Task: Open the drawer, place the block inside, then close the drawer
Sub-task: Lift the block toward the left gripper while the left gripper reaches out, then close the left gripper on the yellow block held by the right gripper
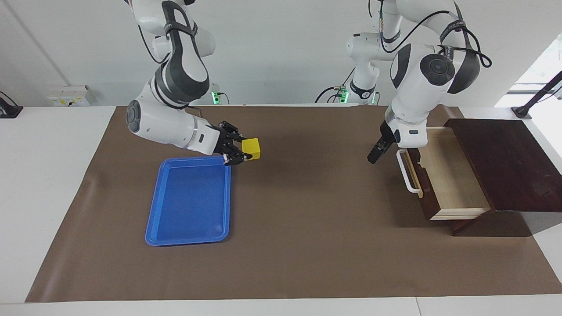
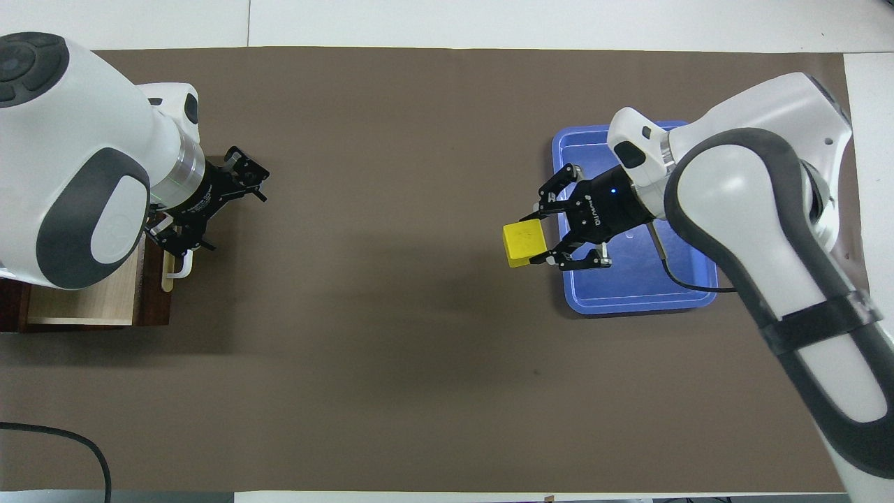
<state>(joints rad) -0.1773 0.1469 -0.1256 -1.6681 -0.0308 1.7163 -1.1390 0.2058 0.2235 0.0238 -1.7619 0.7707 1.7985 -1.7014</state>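
The yellow block (image 1: 253,149) (image 2: 522,244) hangs in the air, and my right gripper (image 1: 244,150) (image 2: 538,237) is shut on it. It is over the brown mat, just off the blue tray's corner on the robots' side. The drawer (image 1: 450,180) (image 2: 84,302) stands pulled out of its dark wooden box (image 1: 500,162) at the left arm's end, showing a pale bare interior. My left gripper (image 1: 374,156) (image 2: 230,209) is open and hovers just in front of the white loop handle (image 1: 406,172) (image 2: 179,270), apart from it.
A flat blue tray (image 1: 189,210) (image 2: 628,288) lies on the brown mat (image 1: 307,219) toward the right arm's end, with nothing in it. A black cable (image 2: 70,440) hangs in the air from the left arm.
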